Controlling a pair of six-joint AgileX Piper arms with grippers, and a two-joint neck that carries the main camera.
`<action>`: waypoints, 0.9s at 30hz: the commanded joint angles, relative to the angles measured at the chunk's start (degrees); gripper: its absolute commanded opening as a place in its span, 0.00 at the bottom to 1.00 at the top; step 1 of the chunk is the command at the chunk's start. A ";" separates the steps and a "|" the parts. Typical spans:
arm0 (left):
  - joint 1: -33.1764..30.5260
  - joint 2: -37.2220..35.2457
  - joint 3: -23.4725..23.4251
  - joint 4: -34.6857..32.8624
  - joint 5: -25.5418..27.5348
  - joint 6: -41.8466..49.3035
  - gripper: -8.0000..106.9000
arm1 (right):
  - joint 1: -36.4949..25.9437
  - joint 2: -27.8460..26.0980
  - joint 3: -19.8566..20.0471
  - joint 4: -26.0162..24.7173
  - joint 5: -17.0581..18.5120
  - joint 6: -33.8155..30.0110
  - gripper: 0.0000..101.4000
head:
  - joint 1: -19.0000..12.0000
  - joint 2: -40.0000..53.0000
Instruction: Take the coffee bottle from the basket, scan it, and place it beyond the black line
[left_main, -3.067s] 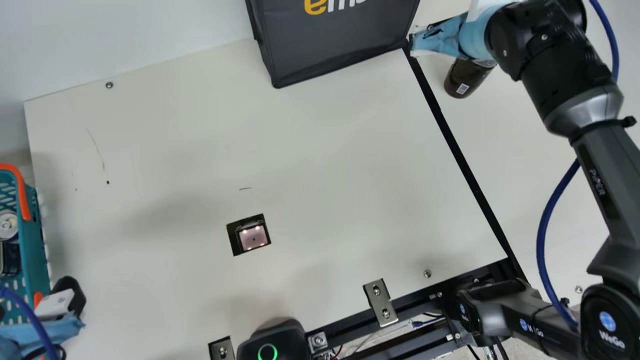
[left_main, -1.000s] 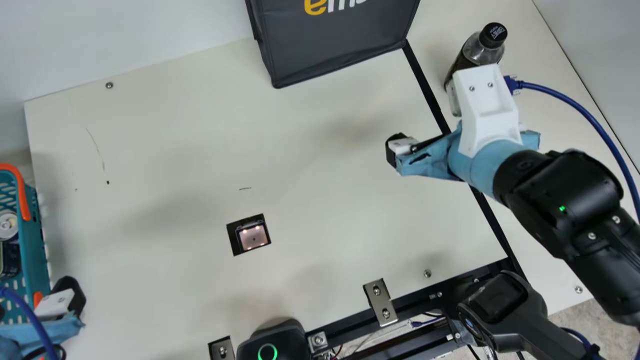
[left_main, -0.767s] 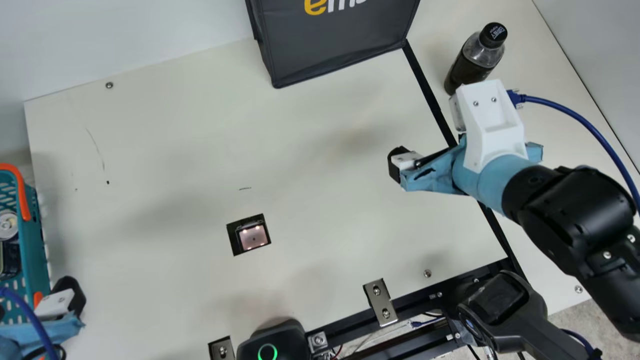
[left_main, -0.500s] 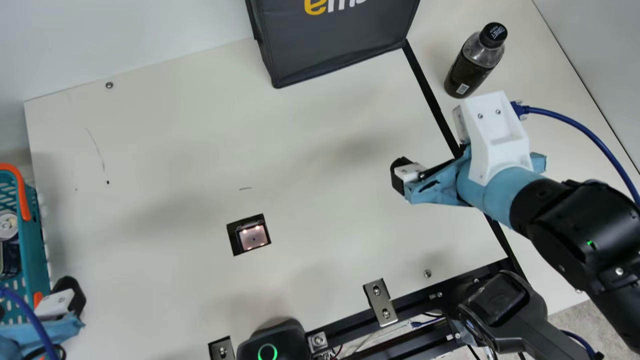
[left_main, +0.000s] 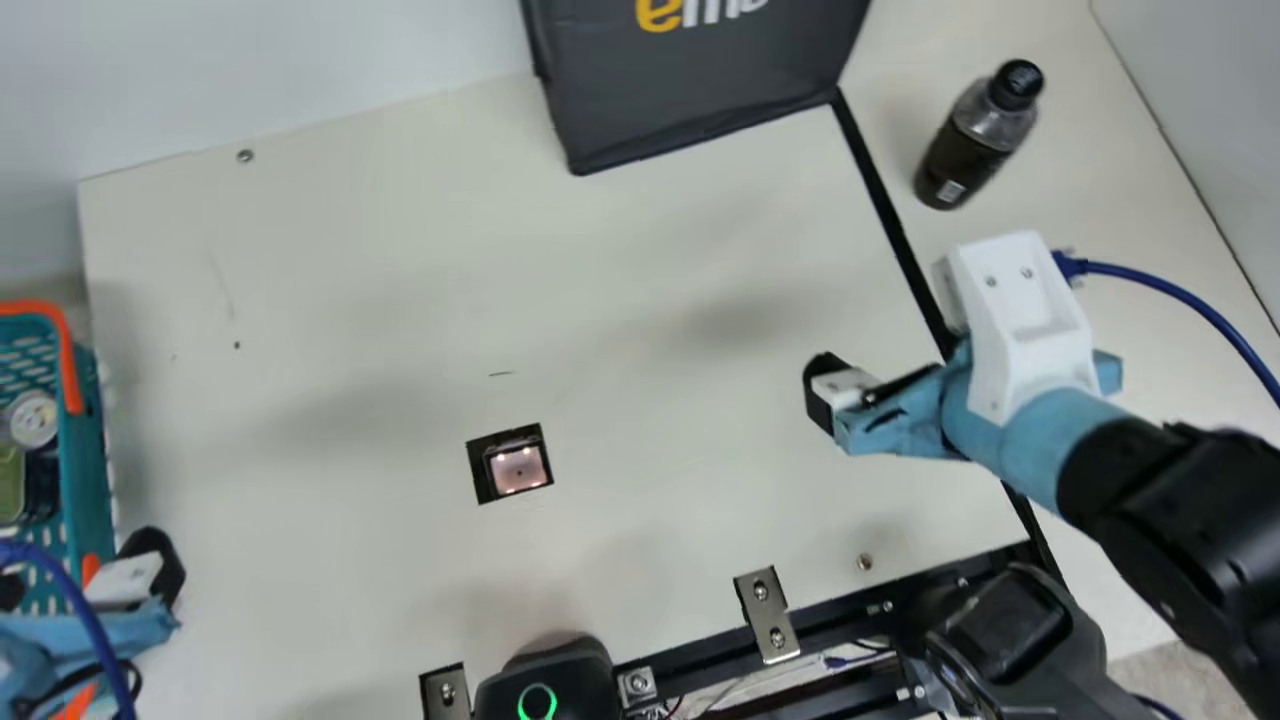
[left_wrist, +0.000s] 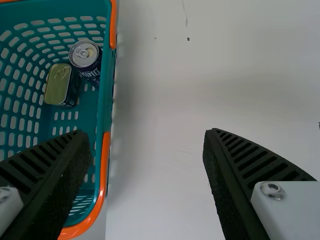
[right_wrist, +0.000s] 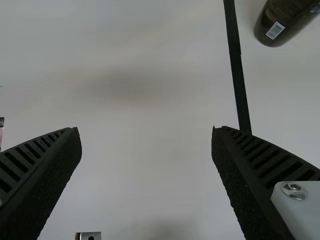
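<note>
1. Writing: a small barcode label sits low on the bottle. The dark bag, ahead of my right gripper, carries orange and white lettering. Ahead of my left gripper, the can has pale lettering on its dark side, beside the tin in the basket.
2. Change: my right gripper was over by the bottle; it has since drawn back toward me, and the bottle's cap has come into sight. The bottle has stayed put. My neck camera has shifted slightly too.
3. Pose: my right fingers are spread with nothing between them, beside the black line. My left ones are apart and empty as well, one over the basket, one outside it.
4. The bottle stands upright, farther out than my right gripper, already beyond the line. The scanner lies between my grippers.
</note>
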 joint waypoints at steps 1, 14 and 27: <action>0.00 0.00 0.00 0.00 0.00 0.00 0.85 | 0.31 -0.14 0.16 -0.16 0.23 0.42 0.90 | -1.48 5.28; 0.00 0.00 0.00 0.00 0.00 0.00 0.85 | 1.29 -0.68 0.94 -0.62 1.01 1.49 0.90 | -1.48 14.59; 0.00 0.00 0.00 0.00 0.00 0.00 0.85 | 1.29 -0.68 0.94 -0.62 1.01 1.49 0.90 | -1.48 14.59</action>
